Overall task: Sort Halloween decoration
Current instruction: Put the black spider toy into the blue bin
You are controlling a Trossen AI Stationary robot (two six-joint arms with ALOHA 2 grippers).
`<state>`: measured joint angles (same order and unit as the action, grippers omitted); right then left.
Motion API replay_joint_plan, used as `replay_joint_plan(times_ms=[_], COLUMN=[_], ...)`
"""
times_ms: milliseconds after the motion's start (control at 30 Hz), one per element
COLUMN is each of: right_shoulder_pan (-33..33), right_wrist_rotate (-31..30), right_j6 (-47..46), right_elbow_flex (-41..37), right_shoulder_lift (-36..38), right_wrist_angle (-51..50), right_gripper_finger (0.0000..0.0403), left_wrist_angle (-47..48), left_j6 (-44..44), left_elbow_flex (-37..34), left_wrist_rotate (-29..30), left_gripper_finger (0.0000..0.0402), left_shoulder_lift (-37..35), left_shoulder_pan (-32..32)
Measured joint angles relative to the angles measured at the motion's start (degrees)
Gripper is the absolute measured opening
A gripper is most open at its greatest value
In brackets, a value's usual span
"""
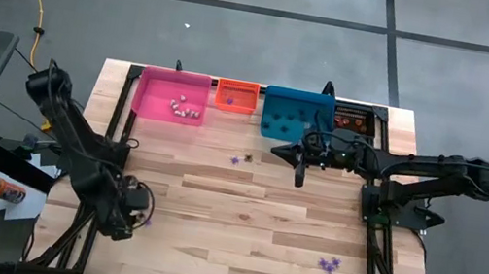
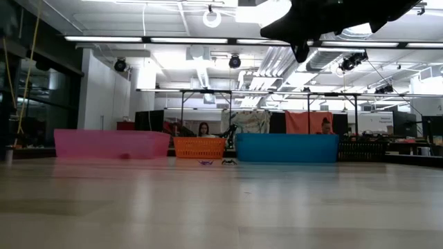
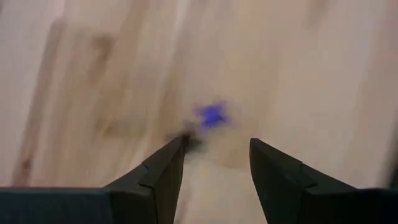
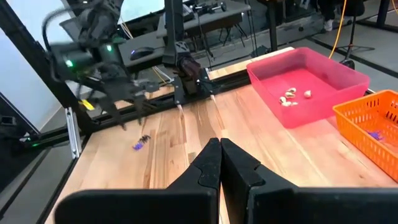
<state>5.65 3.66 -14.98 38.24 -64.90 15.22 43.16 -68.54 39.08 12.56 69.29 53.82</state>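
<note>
Halloween decoration: a purple trinket lies just ahead of the left end effector, fingers apart. Centre over it, descend, then close. Right end effector waits, fingers together.

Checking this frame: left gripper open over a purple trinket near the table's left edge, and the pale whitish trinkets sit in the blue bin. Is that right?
One error: the pale whitish trinkets lie in the pink bin, not the blue bin, as the high view shows. The rest stands: the left gripper is open over a purple trinket near the table's left edge.
</note>
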Motion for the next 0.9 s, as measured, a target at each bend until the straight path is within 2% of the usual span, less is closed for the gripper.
replay_joint_plan(times_ms=[133,300,700,800,900], right_shoulder_pan=[0.0,0.0,0.3,0.5,0.5], right_wrist_rotate=[0.0,0.0,0.0,0.0,0.0], right_j6=[0.0,0.0,0.0,0.0,0.0], right_elbow_flex=[0.0,0.0,0.0,0.0,0.0], right_shoulder_lift=[0.0,0.0,0.0,0.0,0.0], right_wrist_angle=[-0.8,-2.0,-3.5,-3.8,-3.8], right_gripper_finger=[0.0000,0.0000,0.0000,0.0000,0.0000], left_wrist_angle=[-2.1,-6.4,-10.9,-9.9,-8.0], left_j6=[-6.3,-9.4,-12.3,-12.3,-12.3], left_elbow_flex=[-2.8,-5.6,-10.7,-10.7,-10.7], left_wrist_rotate=[-1.1,-1.9,-1.7,-1.7,-1.7], left_gripper_finger=[0.0170,0.0170,0.0169,0.0147,0.0086], left_shoulder_lift=[3.3,4.4,6.9,7.4,7.5], left_shoulder_pan=[0.1,0.1,0.2,0.2,0.1])
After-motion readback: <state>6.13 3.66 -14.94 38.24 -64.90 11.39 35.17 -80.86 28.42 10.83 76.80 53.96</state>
